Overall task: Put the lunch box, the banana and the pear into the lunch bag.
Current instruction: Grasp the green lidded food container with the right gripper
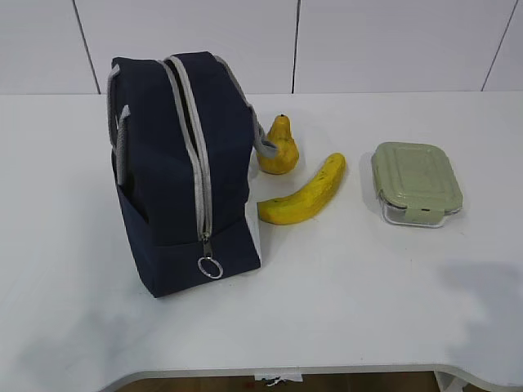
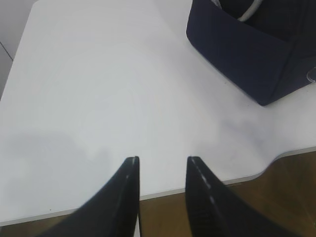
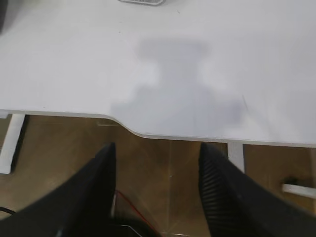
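Observation:
The navy lunch bag [image 1: 181, 175] stands upright on the table's left, its grey zipper open with the ring pull [image 1: 210, 267] at the near end. Its corner also shows in the left wrist view [image 2: 252, 54]. The pear [image 1: 279, 147] stands right of the bag. The banana [image 1: 304, 194] lies in front of the pear. The lunch box [image 1: 415, 181] with its green lid sits further right; its edge shows in the right wrist view [image 3: 140, 2]. My left gripper [image 2: 162, 159] is open and empty over the table's near edge. My right gripper [image 3: 157, 145] is open and empty, off the table's front edge.
The white table [image 1: 327, 294] has a curved front edge, with brown floor below it. A white panelled wall stands behind. A table leg [image 3: 236, 155] shows beneath the edge in the right wrist view.

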### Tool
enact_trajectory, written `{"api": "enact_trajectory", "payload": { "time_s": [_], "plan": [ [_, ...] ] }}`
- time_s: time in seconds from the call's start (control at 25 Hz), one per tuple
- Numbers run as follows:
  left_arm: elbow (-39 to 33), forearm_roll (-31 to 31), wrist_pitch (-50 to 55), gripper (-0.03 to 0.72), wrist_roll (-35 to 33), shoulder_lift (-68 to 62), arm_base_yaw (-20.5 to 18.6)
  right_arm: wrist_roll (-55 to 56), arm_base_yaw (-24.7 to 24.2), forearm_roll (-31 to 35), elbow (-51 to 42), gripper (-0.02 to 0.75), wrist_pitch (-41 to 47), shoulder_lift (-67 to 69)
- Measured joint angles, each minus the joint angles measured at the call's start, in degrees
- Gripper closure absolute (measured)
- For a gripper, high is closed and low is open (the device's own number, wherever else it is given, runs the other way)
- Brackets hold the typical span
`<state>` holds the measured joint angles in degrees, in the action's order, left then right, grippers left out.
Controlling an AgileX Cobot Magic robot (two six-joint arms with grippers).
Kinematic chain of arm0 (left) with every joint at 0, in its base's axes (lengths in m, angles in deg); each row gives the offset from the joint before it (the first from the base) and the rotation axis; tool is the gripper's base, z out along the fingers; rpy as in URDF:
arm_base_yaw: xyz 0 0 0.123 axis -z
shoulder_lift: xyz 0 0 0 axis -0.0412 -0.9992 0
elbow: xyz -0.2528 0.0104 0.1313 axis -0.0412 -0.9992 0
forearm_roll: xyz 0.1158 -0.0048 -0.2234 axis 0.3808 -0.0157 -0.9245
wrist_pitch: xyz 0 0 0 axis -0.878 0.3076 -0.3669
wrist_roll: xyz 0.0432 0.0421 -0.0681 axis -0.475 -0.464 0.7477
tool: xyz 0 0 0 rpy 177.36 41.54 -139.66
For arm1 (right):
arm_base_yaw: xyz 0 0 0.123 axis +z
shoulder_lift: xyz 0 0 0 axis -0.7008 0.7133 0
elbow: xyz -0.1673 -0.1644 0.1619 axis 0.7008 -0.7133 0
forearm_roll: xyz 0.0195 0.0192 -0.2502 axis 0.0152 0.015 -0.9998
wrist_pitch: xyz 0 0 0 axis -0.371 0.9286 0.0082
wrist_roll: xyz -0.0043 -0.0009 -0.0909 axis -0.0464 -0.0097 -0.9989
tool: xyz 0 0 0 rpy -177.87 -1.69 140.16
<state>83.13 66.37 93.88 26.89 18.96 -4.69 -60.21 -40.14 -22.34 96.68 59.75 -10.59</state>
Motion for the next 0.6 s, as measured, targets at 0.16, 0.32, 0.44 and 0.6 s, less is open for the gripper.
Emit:
{"api": "enact_trajectory", "payload": {
  "time_s": [0.16, 0.32, 0.44, 0.6],
  "plan": [
    [0.0, 0.0, 0.0, 0.444, 0.0, 0.0, 0.0, 3.0, 0.0, 0.7, 0.0, 0.33, -1.5, 5.0],
    [0.0, 0.0, 0.0, 0.444, 0.0, 0.0, 0.0, 3.5, 0.0, 2.3, 0.7, 0.33, -3.3, 11.8],
    [0.0, 0.0, 0.0, 0.444, 0.0, 0.0, 0.0, 3.6, 0.0, 4.5, 1.8, 0.33, -7.8, 16.8],
    [0.0, 0.0, 0.0, 0.444, 0.0, 0.0, 0.0, 3.7, 0.0, 6.1, 4.1, 0.33, -12.3, 24.1]
  ]
}}
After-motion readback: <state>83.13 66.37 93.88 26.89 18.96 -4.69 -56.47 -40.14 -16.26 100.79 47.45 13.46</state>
